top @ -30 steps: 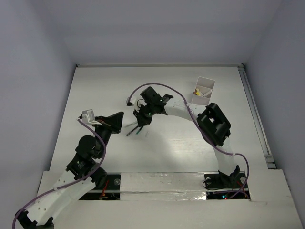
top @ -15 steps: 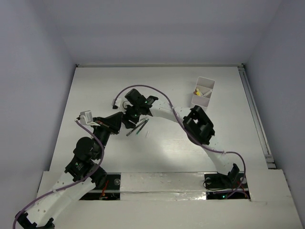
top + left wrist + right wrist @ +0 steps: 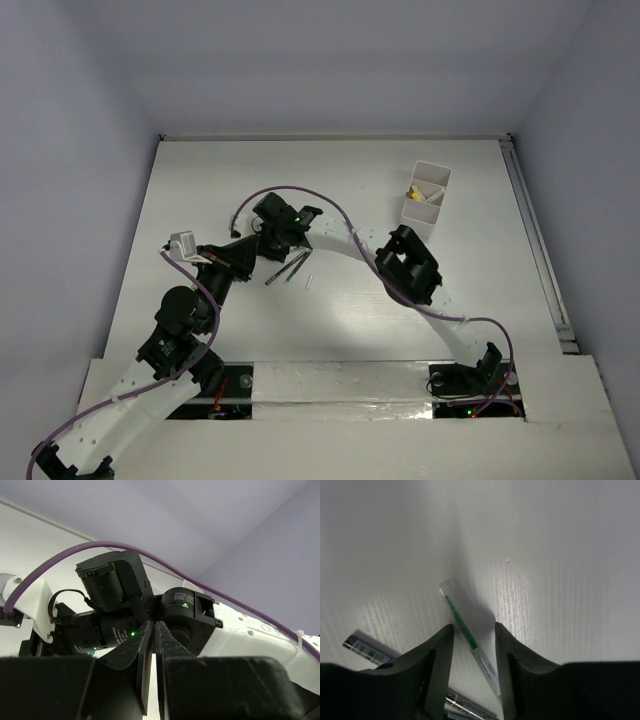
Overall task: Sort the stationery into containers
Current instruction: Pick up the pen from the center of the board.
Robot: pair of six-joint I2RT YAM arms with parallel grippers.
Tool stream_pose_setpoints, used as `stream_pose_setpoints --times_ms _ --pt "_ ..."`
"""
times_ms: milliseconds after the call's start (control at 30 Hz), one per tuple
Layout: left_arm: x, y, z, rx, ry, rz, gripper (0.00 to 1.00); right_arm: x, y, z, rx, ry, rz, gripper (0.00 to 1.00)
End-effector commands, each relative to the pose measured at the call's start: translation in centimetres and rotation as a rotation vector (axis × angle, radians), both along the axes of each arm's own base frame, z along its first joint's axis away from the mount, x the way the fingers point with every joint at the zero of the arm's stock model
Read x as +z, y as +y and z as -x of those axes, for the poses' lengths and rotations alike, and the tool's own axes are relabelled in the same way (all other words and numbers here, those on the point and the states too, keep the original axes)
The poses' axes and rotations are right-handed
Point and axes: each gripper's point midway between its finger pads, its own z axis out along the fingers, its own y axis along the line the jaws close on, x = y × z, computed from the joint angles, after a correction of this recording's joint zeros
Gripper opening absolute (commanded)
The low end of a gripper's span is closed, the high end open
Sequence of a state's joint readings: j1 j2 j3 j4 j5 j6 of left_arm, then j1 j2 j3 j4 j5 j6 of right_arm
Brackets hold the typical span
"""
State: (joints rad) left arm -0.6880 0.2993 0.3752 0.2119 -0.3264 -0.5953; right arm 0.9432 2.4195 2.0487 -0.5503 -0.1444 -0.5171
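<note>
Above the white tabletop (image 3: pixel 560 555), right claw (image 3: pixel 472 626) open astride a green-cored pen (image 3: pixel 455 611) lying flat, left claw (image 3: pixel 154 626) pressed shut

green-striped pen (image 3: pixel 465 630): lower end behind a finger of right gripper (image 3: pixel 473 629) | barcoded pen (image 3: pixel 366 647): likewise cut off | white box (image 3: pixel 434 174) contents: too small to tell

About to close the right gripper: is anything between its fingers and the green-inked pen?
Nothing visible does. The right gripper is open, and the green-inked pen lies on the table in the gap between its fingers. A barcoded pen lies partly under the left-hand finger.
</note>
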Motion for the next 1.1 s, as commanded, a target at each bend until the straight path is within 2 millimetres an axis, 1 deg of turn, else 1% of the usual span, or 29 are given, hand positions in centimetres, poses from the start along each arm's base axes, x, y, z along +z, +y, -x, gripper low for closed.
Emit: stream_pose_setpoints --times_ms 0,33,67,100,133,200,233,267,333,367,400,433,500,533,567,600,633,667,700,733,800,833,867,900,933,967,1000,1033,1067 --pt "2.8 0.3 0.4 -0.001 -0.062 0.036 0.04 -2.4 -2.0 -2.9 -0.036 -0.085 0.077 0.41" --pt "2.8 0.3 0.4 0.004 -0.062 0.036 0.04 -2.4 -1.8 -2.9 -0.032 -0.082 0.065 0.37" --pt "2.8 0.3 0.3 0.005 -0.061 0.034 0.04 -2.3 -2.0 -3.5 -0.042 -0.081 0.045 0.31" --pt "2.8 0.4 0.3 0.009 -0.062 0.034 0.04 -2.3 -1.9 -3.5 -0.039 -0.082 0.038 0.27" --pt "2.6 0.4 0.3 0.01 -0.058 0.031 0.04 -2.3 -2.3 -4.1 -0.051 -0.081 0.033 0.25" --pt "2.5 0.4 0.2 0.013 -0.054 0.029 0.04 -2.4 -2.7 -4.9 -0.066 -0.097 0.022 0.15" --pt "2.3 0.4 0.1 0.016 -0.052 0.027 0.04 -2.4 -3.1 -5.6 -0.082 -0.113 0.019 0.06" --pt "2.3 0.4 0.1 0.018 -0.05 0.026 0.04 -1.8 -3.5 -7.3 -0.112 -0.165 -0.006 0.02" --pt "2.2 0.4 0.1 0.016 -0.049 0.025 0.04 -1.5 -4.7 -8.5 -0.143 -0.181 -0.032 0.0" --pt "2.2 0.4 0.1 0.017 -0.047 0.026 0.04 -0.8 -5.6 -10.1 -0.191 -0.185 -0.076 0.0" --pt "2.3 0.4 0.1 0.017 -0.05 0.028 0.04 -0.9 -6.1 -10.3 -0.199 -0.166 -0.1 0.0" --pt "2.1 0.4 0.0 0.017 -0.047 0.027 0.04 1.3 -5.9 -11.4 -0.221 -0.209 -0.167 0.0" --pt "2.1 0.3 -0.1 0.017 -0.048 0.03 0.04 2.7 -7.1 -12.8 -0.273 -0.253 -0.214 0.0" --pt "1.9 0.1 -0.1 0.012 -0.043 0.027 0.04 3.6 -7.6 -12.6 -0.289 -0.273 -0.228 0.0" --pt "1.7 0.0 -0.2 0.009 -0.038 0.024 0.05 5.3 -7.2 -13.3 -0.304 -0.321 -0.285 0.0" --pt "1.5 -0.2 -0.3 0.004 -0.037 0.021 0.05 6.4 -7.5 -13.6 -0.329 -0.349 -0.303 0.0" --pt "1.1 -0.7 -0.5 -0.009 -0.024 0.008 0.05 8.3 -7.7 -13.7 -0.345 -0.387 -0.347 0.0" --pt "1.0 -1.0 -0.6 -0.018 -0.017 0.007 0.05 9.5 -8.8 -14.3 -0.406 -0.415 -0.366 0.0" --pt "0.7 -1.3 -0.7 -0.027 -0.009 0.001 0.05 10.6 -9.1 -14.3 -0.427 -0.432 -0.396 0.0" --pt "-0.2 -2.0 -0.9 -0.05 0.014 -0.02 0.05 13.0 -9.8 -13.9 -0.449 -0.471 -0.454 0.0" --pt "-1.3 -2.7 -1.2 -0.072 0.045 -0.047 0.08 15.3 -11.8 -13.9 -0.547 -0.511 -0.516 0.0" --pt "-2.5 -3.4 -1.5 -0.092 0.083 -0.077 0.08 16.5 -13.0 -13.9 -0.584 -0.531 -0.542 0.0" --pt "-3.3 -3.7 -1.6 -0.1 0.106 -0.095 0.09 18.4 -13.6 -13.6 -0.615 -0.563 -0.604 0.0" --pt "-4.2 -4.0 -1.7 -0.109 0.135 -0.118 0.1 19.6 -15.9 -12.8 -0.684 -0.578 -0.638 0.0" --pt "-4.8 -4.4 -1.7 -0.126 0.157 -0.135 0.11 20.4 -16.9 -12.2 -0.717 -0.593 -0.665 0.0" --pt "-6.2 -4.9 -2.0 -0.137 0.198 -0.167 0.12 21.9 -18.3 -12.1 -0.76 -0.627 -0.717 0.0" --pt "-7.2 -5.0 -2.1 -0.143 0.229 -0.19 0.13 22.3 -20.7 -11.3 -0.834 -0.647 -0.735 0.0" --pt "-7.7 -5.4 -2.1 -0.157 0.247 -0.204 0.14 22.6 -21.8 -10.8 -0.873 -0.664 -0.751 0.0" --pt "-8.9 -5.7 -2.3 -0.165 0.285 -0.231 0.16 23.7 -23.2 -10.7 -0.924 -0.696 -0.81 0.0"
